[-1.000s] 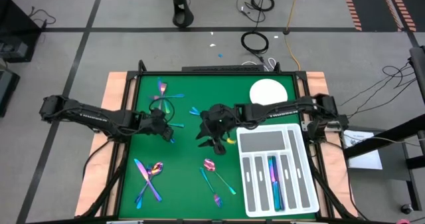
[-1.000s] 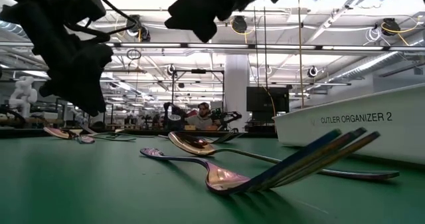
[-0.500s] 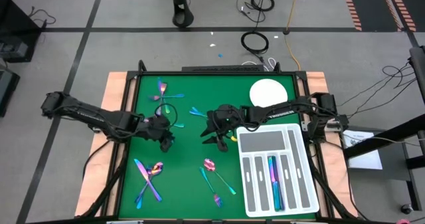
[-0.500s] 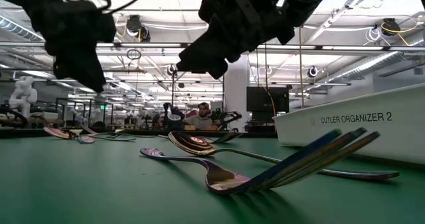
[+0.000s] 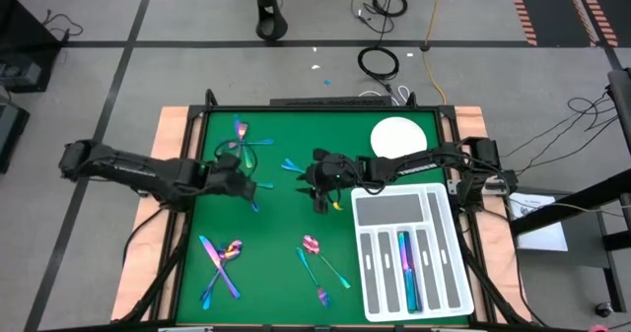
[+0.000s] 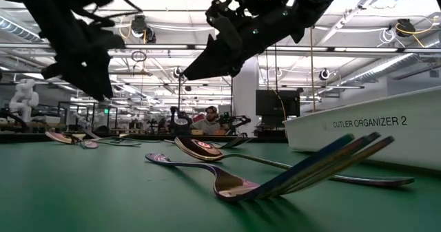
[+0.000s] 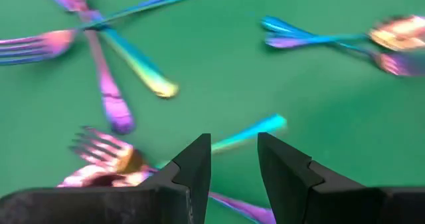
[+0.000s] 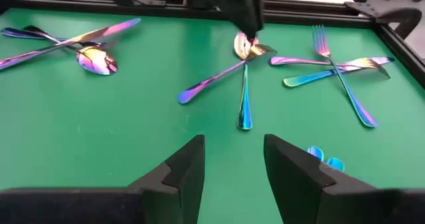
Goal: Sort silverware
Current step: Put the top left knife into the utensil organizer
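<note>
Left end effector (image 5: 240,181) left of centre in the high view, above the green counter (image 5: 276,224), fingers (image 7: 196,164) parted by a narrow gap, nothing held. Right end effector (image 5: 317,177) near the frame's middle, fingers (image 8: 186,164) spread apart, likewise empty, just left of the white tray (image 5: 410,258). Silverware scattered in clusters: forks and spoons (image 5: 242,140) at upper left of the mat, crossed pieces (image 5: 221,263) at lower left, a spoon and a fork at lower centre, a few (image 5: 405,263) already lying in a tray slot. White plate (image 5: 398,138) at upper right.
</note>
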You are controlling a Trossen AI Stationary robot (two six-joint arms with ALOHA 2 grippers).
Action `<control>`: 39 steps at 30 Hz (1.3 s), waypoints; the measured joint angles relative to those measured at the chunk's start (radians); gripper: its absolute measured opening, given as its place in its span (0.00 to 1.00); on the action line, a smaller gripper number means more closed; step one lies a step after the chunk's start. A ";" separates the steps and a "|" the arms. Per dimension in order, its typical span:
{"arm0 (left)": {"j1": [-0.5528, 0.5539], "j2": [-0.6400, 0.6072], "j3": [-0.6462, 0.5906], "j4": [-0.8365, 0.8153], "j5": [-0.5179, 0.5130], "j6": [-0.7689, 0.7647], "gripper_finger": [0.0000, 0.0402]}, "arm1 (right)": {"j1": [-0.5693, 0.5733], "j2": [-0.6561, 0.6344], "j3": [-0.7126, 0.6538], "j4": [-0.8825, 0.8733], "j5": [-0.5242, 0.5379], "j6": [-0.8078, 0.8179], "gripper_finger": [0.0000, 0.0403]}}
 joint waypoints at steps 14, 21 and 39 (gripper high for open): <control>0.387 0.168 0.000 0.146 0.237 0.134 0.31 | -0.004 0.000 0.001 0.025 -0.003 -0.014 0.36; 0.428 0.291 0.007 0.214 0.295 0.173 0.31 | -0.013 0.000 0.001 0.061 -0.007 0.067 0.36; 0.597 0.439 0.117 0.156 0.207 0.233 0.31 | 0.032 0.000 0.001 -0.040 -0.058 0.070 0.36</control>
